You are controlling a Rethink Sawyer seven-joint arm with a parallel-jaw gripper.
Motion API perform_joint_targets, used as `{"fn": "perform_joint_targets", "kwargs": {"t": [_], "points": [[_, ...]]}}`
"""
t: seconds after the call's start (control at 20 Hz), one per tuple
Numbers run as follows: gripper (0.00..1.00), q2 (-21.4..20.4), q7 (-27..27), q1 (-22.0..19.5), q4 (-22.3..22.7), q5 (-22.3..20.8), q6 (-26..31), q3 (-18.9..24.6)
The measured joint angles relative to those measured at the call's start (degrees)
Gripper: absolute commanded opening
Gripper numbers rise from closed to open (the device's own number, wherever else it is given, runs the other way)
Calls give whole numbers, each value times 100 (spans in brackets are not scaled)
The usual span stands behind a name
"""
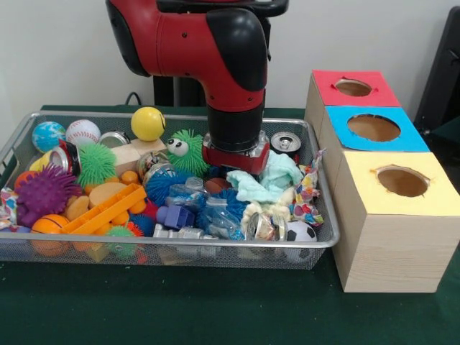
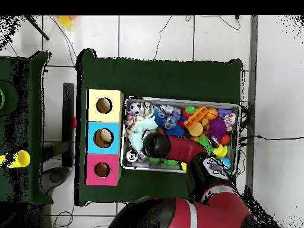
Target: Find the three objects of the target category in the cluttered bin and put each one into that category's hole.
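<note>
Reaching down into the wire-mesh bin (image 1: 316, 243) amid balls and the mint cloth (image 1: 267, 180), gripper (image 1: 236, 159) sunk in clutter, grip state impossible to tell; red-topped box's hole (image 1: 353, 88) far right, apart.

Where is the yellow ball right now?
In the front view the yellow ball sits near the bin's far rim, left of the robot arm, between the baseball and the green spiky toy with googly eyes.

front view faces the robot close; overhead looks down (both share the bin (image 1: 180, 244)).
</note>
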Motion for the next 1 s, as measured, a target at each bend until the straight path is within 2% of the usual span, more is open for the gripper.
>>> {"fn": "perform_joint_targets", "kwargs": {"t": [0.35, 1.0], "points": [[100, 18, 0, -13, -1, 149, -100, 164], [100, 55, 1, -72, 7, 167, -269, 373]]}}
